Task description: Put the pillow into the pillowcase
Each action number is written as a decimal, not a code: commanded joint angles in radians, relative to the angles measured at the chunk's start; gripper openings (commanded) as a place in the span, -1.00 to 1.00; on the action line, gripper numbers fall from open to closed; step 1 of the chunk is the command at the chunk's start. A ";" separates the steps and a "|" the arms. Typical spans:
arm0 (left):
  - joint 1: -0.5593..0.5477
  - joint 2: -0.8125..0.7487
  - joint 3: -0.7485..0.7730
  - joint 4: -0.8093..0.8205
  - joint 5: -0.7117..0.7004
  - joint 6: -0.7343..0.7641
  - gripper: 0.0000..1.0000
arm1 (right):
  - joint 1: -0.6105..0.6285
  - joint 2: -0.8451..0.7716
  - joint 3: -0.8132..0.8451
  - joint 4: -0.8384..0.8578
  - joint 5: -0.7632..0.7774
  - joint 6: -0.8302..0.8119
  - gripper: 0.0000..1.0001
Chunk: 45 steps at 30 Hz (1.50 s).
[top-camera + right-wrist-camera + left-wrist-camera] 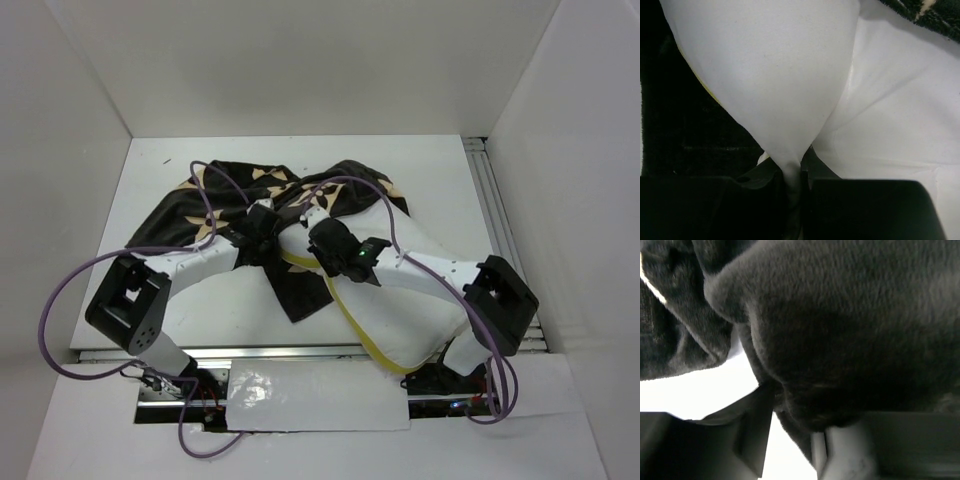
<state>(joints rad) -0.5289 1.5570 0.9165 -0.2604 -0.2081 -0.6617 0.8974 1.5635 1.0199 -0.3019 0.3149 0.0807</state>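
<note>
Here, the plump white rectangular pillow [400, 310] with yellow piping lies on the tabletop [150, 165], with the floppy dark plush flower-print pillowcase [180, 215] crumpled over its far end. The right tool [792, 175] pinches pillow cloth. The left tool [800, 435] straddles a plush fold, but I cannot tell whether it grips.

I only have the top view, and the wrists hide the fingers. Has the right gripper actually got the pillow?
Observer: Yes. In the right wrist view, the right gripper is shut on a thin pinch of the white pillow fabric.
Operator: And the left one?
Observer: A thick plush fold of the pillowcase sits inside the left gripper. I can't tell whether it is clamped.
</note>
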 commanded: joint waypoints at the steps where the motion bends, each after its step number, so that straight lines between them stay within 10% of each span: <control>1: 0.006 0.032 0.053 0.027 -0.079 0.003 -0.19 | -0.032 -0.066 0.028 -0.009 -0.006 0.001 -0.85; 5: 0.006 0.041 0.074 0.036 -0.079 0.013 -1.00 | -0.041 -0.076 0.017 0.024 -0.062 0.001 -0.85; 20: -0.359 -0.282 -0.073 0.069 -0.126 -0.012 -1.00 | -0.052 0.175 0.433 -0.122 0.196 0.228 -1.00; 36: -0.534 -0.380 -0.209 0.308 0.222 -0.035 -1.00 | -0.199 0.099 -0.069 0.672 -0.424 0.301 -0.97; 40: -0.534 -0.361 -0.150 0.153 0.145 -0.049 -1.00 | -0.199 0.086 -0.069 0.575 -0.465 0.301 -0.36; 45: -0.534 -0.342 -0.093 0.007 0.093 -0.009 0.15 | -0.229 -0.043 -0.069 0.354 -0.416 0.337 0.77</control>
<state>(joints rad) -1.0382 1.2251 0.7620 -0.1963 -0.1471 -0.6693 0.6983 1.6234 0.9421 0.1066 -0.1383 0.4007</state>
